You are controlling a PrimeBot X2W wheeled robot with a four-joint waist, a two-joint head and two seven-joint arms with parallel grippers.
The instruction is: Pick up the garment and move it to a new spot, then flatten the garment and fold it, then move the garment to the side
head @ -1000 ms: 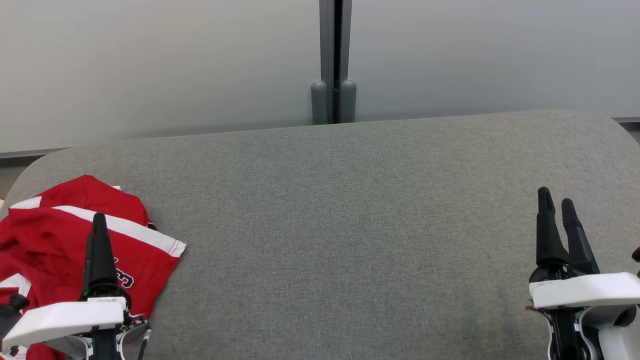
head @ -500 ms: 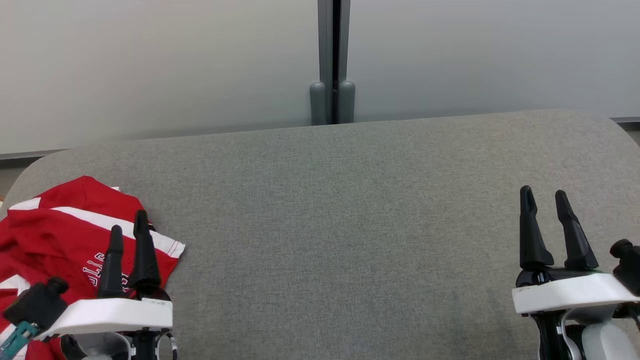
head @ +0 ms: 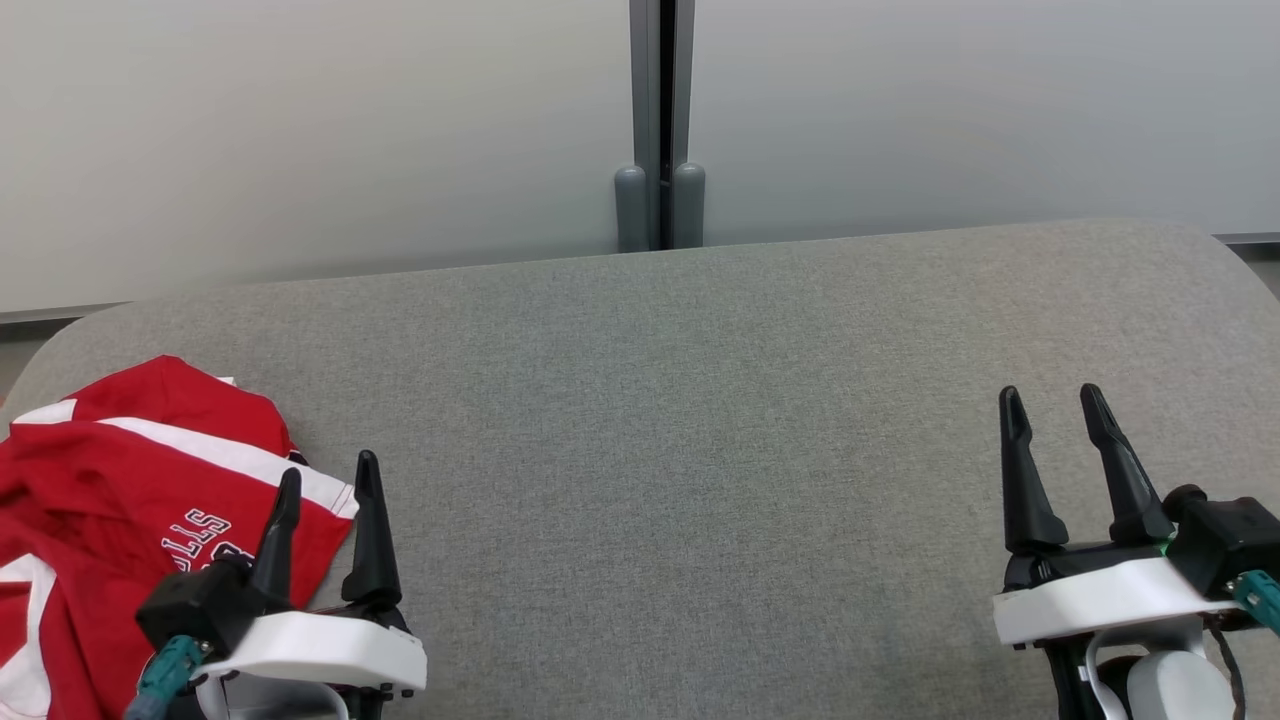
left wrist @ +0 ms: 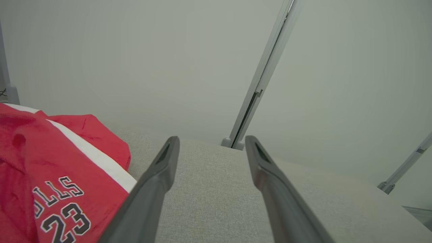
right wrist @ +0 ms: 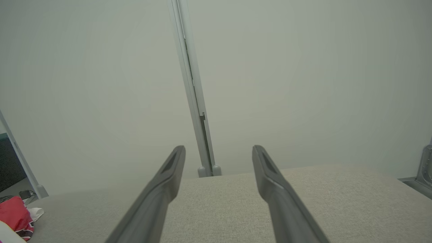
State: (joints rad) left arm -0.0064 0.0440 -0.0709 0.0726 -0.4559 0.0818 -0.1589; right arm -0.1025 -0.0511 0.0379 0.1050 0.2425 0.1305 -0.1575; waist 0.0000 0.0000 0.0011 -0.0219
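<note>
The garment (head: 120,500) is a red jersey with white stripes and dark lettering, crumpled at the left end of the grey padded surface (head: 700,400). In the left wrist view the garment (left wrist: 44,175) lies to the left of the fingers, showing the number 23. My left gripper (head: 328,478) hangs open just right of the garment's edge, holding nothing. At the lower right my right gripper (head: 1052,405) stands open and empty over bare fabric. The right wrist view catches a bit of the garment (right wrist: 15,214) at its far left.
A pale partition wall (head: 300,130) with a grey vertical post (head: 660,120) runs behind the surface. The surface has rounded far corners, and a strip of floor shows past its left end.
My left gripper has swung right, off the garment to its right edge, and turned so both fingers show apart. The right gripper has shifted left and turned likewise. The garment lies as before.
</note>
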